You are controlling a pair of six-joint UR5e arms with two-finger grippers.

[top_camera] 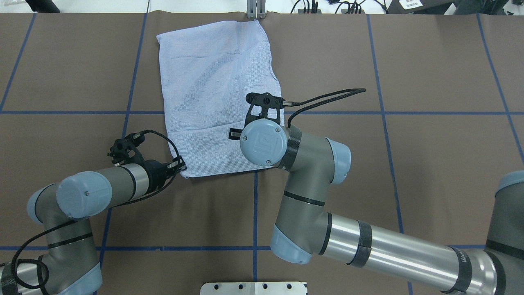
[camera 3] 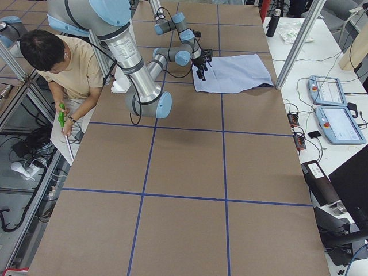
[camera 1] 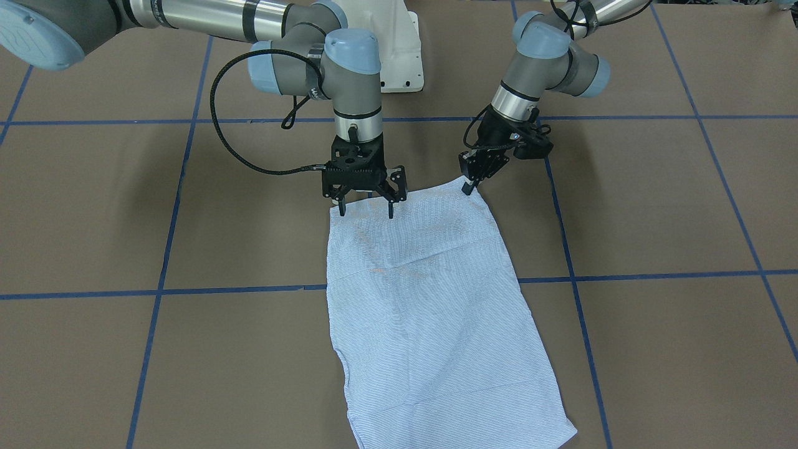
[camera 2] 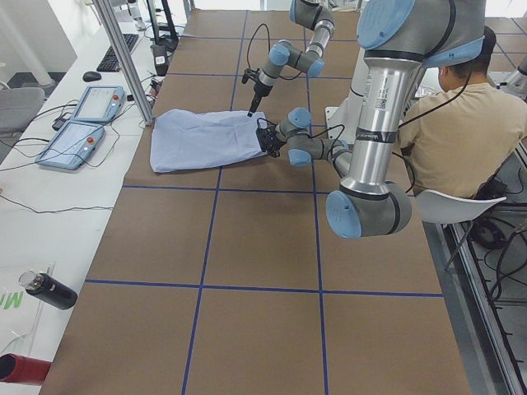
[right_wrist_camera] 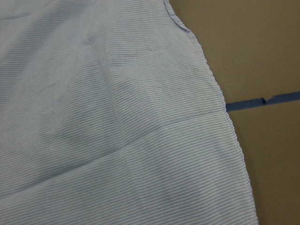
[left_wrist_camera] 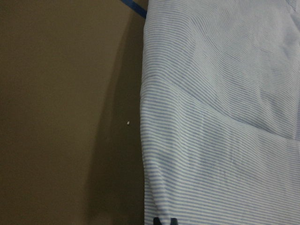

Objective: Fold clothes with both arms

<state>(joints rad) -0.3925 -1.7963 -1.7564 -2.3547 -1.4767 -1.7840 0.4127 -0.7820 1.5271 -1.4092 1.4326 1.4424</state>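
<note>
1. Pinching the near corner of the striped shirt (camera 1: 430, 312) with the left gripper (camera 1: 469, 184), fingers pressed together on the cloth, as far as the front view shows.
2. Holding the right gripper (camera 1: 366, 211) over the other near corner, fingers spread wide, tips pointing down just at the hem, not yet closed on anything.
3. Lying flat on the brown table (camera 1: 654, 206), folded into a long narrow rectangle with no sleeve or collar showing, across one of the blue tape lines (camera 1: 237, 289), short edge toward the robot.
4. Judging from this: standing at the start of a further fold, probably one bringing the near edge over toward the far edge.
5. Needing first a closing of the right fingers on the cloth, through all the layers; then an even lift of both corners together and a carry forward at the same height and speed, to avoid a crooked crease or a slipped layer.
</note>
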